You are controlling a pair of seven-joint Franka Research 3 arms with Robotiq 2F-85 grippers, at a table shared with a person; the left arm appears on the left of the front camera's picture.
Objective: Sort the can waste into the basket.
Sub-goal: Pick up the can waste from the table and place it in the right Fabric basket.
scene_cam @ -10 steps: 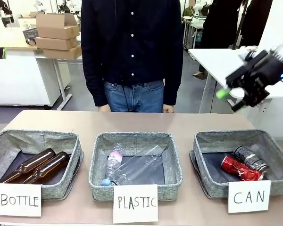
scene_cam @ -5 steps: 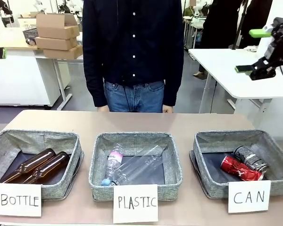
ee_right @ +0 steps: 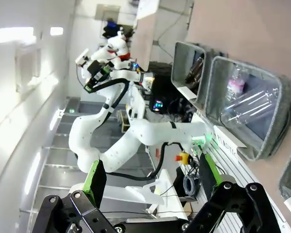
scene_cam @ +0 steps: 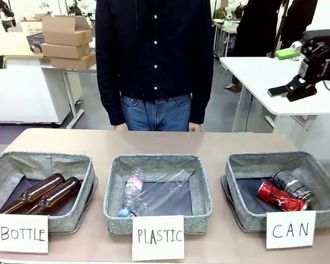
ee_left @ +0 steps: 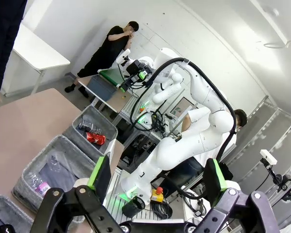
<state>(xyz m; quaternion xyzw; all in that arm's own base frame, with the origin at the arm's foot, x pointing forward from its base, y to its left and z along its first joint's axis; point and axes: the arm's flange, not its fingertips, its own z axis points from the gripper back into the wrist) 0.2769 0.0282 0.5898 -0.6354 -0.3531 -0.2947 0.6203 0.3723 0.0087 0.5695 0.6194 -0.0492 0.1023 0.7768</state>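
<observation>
I find both cans (scene_cam: 284, 191) lying in the CAN basket (scene_cam: 239, 175); my right gripper (scene_cam: 285, 71) has lifted to two o'clock, jaws apart, empty; left gripper (ee_left: 157, 177) likewise spread.

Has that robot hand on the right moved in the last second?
Yes. The right hand has risen and swung right, away from the CAN basket, now beside the white table behind.

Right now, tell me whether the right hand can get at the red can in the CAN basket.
Probably yes: the right hand hangs open high up and away from the basket, and nothing covers the red can.
</observation>
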